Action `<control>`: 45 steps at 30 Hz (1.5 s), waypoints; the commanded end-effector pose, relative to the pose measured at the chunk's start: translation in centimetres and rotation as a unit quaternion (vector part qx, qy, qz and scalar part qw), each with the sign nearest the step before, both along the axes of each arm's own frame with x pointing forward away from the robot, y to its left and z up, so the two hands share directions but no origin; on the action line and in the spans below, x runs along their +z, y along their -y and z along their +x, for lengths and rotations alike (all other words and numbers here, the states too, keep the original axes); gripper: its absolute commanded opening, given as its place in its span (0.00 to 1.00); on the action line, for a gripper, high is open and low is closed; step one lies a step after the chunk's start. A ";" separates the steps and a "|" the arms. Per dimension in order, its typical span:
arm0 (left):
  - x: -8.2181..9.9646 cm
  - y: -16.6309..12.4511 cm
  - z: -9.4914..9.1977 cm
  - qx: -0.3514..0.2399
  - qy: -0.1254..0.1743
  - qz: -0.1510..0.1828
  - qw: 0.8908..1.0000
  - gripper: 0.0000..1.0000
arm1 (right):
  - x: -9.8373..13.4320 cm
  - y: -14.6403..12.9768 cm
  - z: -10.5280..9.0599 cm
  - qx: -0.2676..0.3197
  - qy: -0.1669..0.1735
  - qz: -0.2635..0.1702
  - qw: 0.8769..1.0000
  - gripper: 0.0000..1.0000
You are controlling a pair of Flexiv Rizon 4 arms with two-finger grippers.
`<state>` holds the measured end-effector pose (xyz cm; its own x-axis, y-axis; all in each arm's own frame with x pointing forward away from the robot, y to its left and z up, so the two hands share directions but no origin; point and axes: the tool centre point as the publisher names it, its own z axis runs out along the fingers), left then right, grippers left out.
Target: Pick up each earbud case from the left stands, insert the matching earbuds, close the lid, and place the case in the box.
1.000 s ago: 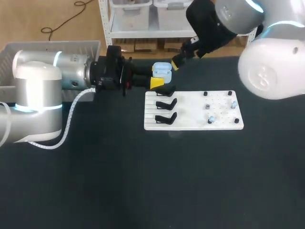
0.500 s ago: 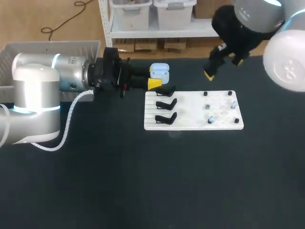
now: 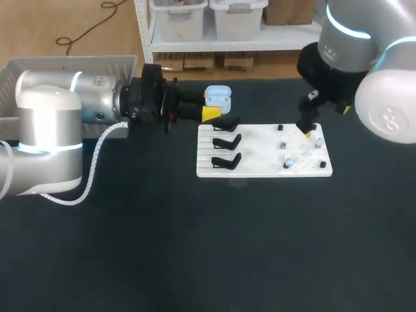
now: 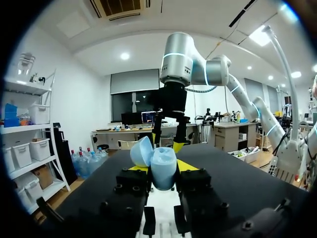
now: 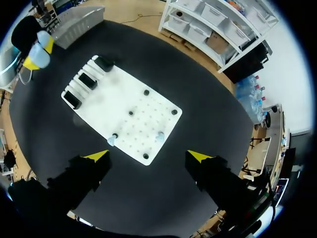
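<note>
**While the left gripper keeps the case, the right arm crosses to the board**

As the earlier frames show, the right gripper (image 5: 148, 156) has left its place close by the earbud case (image 4: 163, 171), passed beyond the far edge of the white board (image 3: 260, 170), and now hangs above the board's right part. Its yellow-tipped fingers stand wide apart and carry nothing. The left gripper (image 3: 211, 107) has hardly shifted: it stays off the board's far left corner, its two fingers pressed against opposite sides of the case. The case is a smooth, rounded, pale blue shell, and its hinged lid (image 4: 141, 151) stands open. The board is a flat white rectangle with rows of small holes. Three black, wedge-shaped stands (image 3: 226, 140) line its left end, all bare. Short black pegs (image 3: 280, 128) rise near its right corners. Two small pale blue earbuds (image 5: 160, 135) sit on its right half, apart from each other. A ribbed grey box (image 3: 110, 63) lies well off the board's left side, on the matte black table (image 3: 195, 247).
</note>
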<state>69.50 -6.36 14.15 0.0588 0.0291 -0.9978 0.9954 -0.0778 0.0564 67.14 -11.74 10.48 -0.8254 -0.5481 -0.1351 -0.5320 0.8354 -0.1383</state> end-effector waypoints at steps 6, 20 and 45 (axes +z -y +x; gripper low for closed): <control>0.0 0.0 -0.3 0.004 0.001 0.000 1.000 0.00 | -2.7 1.0 0.4 0.000 -0.018 -0.040 0.999 0.97; 0.0 0.0 -0.3 0.004 0.001 0.000 1.000 0.00 | -5.6 0.9 1.9 -0.020 -0.035 -0.061 0.997 0.64; 0.0 0.0 -0.3 0.004 0.001 0.000 1.000 0.00 | -8.5 1.9 2.3 -0.118 -0.006 -0.054 0.992 0.45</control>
